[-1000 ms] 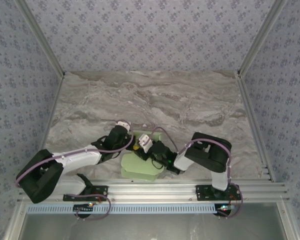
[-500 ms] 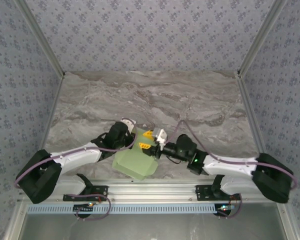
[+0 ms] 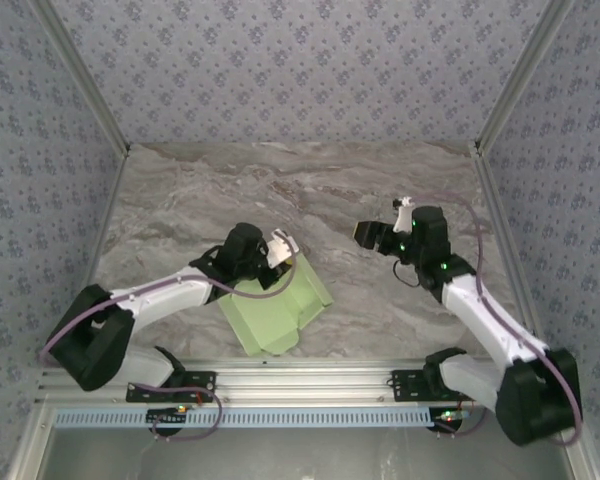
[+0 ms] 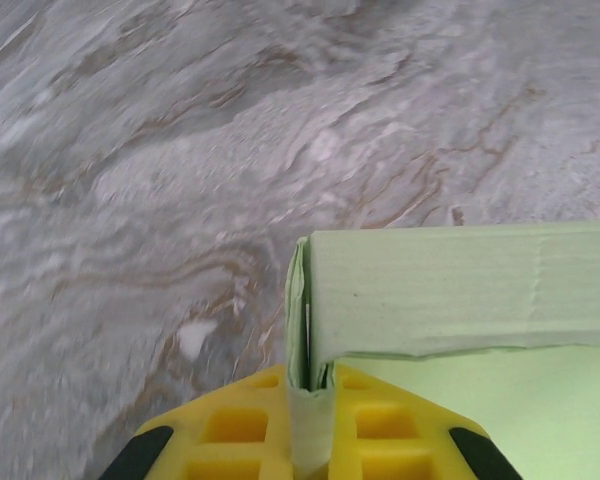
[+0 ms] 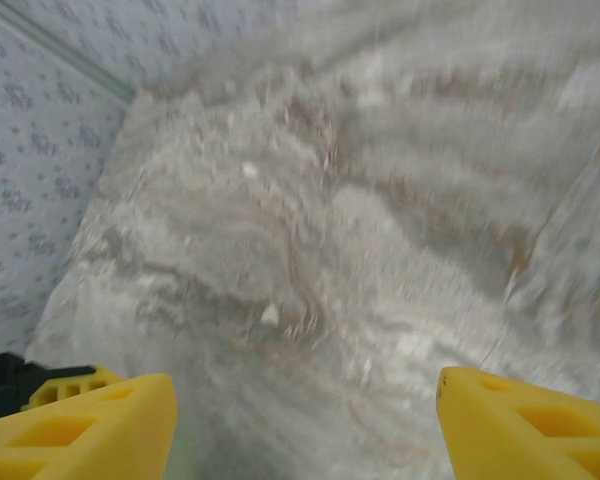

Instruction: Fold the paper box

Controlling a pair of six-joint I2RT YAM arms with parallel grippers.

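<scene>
Found the left gripper [image 3: 280, 246] left of centre on the table [image 3: 180, 200], a little back from the near edge, clenched as before on the paper box [image 3: 276, 308]. Saw, through the left wrist camera, its yellow fingers [image 4: 380, 430] pressed together on a doubled fold of pale green card, with a creased panel running off to the right above a flat green sheet. Noted the box lying just inside the near edge, turned somewhat from where it had sat a second earlier, its far side lifted into that grip and the rest flat on the table.

Marked the real change further right. Had seen the right gripper [image 3: 372, 232] close against the box half a second before; now found it swung away to the right half of the table, well apart from the card. Saw its fingers [image 5: 80, 425] spread wide in the right wrist view, with nothing between them but blurred table top, so released and empty.

Took this to mean that the shared pinch was over and only the left grip was keeping the fold. Judged the box far from finished: mostly flat, one panel raised. Feared the thin card might spring back along its crease with no second hold. Expected the right side to be needed again for another flap.
</scene>
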